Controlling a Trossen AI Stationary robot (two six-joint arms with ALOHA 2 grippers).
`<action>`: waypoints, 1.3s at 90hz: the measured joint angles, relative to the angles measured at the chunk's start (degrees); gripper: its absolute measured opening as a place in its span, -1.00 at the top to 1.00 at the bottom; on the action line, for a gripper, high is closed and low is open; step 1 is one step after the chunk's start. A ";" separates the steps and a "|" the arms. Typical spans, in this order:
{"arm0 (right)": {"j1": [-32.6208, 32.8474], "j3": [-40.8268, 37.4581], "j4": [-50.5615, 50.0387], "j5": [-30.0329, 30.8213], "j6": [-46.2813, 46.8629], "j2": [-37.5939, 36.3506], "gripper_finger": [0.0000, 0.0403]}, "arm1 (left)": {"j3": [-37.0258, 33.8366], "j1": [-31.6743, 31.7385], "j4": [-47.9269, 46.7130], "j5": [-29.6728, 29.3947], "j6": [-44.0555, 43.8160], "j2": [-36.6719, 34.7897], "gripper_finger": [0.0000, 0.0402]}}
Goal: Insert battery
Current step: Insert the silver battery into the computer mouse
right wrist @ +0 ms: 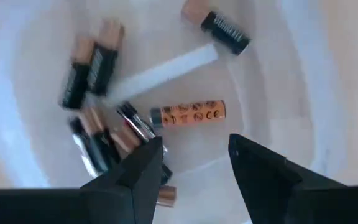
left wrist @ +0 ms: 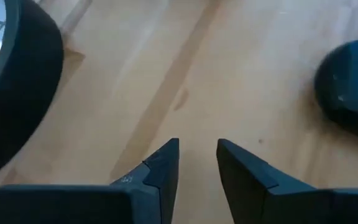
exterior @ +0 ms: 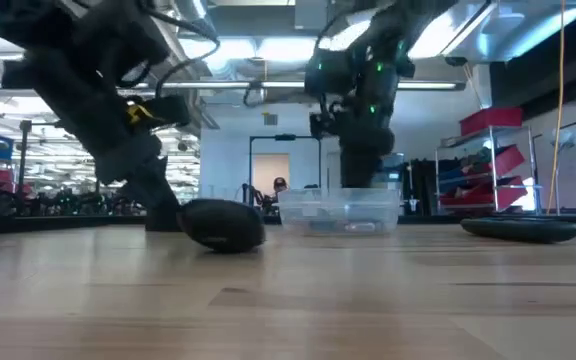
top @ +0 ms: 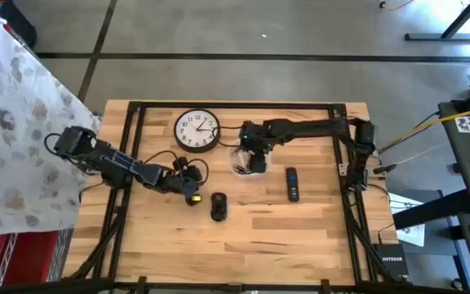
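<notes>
We are hanging the right gripper [right wrist: 191,158], fingers apart, straight over the container [top: 243,161]; the orange battery [right wrist: 188,114] is lying crosswise just beyond them.

The clock [left wrist: 5,87] is cut off by the left wrist view's edge.

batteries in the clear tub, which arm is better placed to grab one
Right. The right gripper hangs directly over the clear tub with open fingers above the batteries. The left gripper is over bare wood between the clock and the mouse.
</notes>
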 joint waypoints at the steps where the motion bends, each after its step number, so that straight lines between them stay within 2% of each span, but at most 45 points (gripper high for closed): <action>1: -0.04 0.00 -0.02 -0.22 -0.69 0.20 0.14 | -0.07 0.17 0.08 0.01 0.29 0.00 0.53; 10: -0.35 0.02 -0.61 -0.69 -5.63 1.94 0.14 | -1.15 1.46 2.85 0.04 2.88 0.00 0.53; 22: -0.27 0.21 -0.03 -0.45 -6.71 4.08 0.14 | -2.77 2.86 6.74 0.91 6.79 0.00 0.53; 46: 0.33 0.90 -0.52 -0.39 -3.98 4.53 0.14 | -2.77 5.57 6.92 1.25 11.51 0.00 0.53; 77: 3.72 1.95 0.60 -2.22 -3.05 4.42 0.14 | -2.77 6.87 6.76 1.02 11.72 0.00 0.53; 102: 4.69 1.99 3.36 -2.31 4.17 4.36 0.14 | -2.77 6.85 6.74 1.00 11.93 0.00 0.53; 117: 4.67 2.04 3.85 1.47 11.16 4.29 0.14 | -2.75 6.85 6.90 0.98 11.86 0.00 0.53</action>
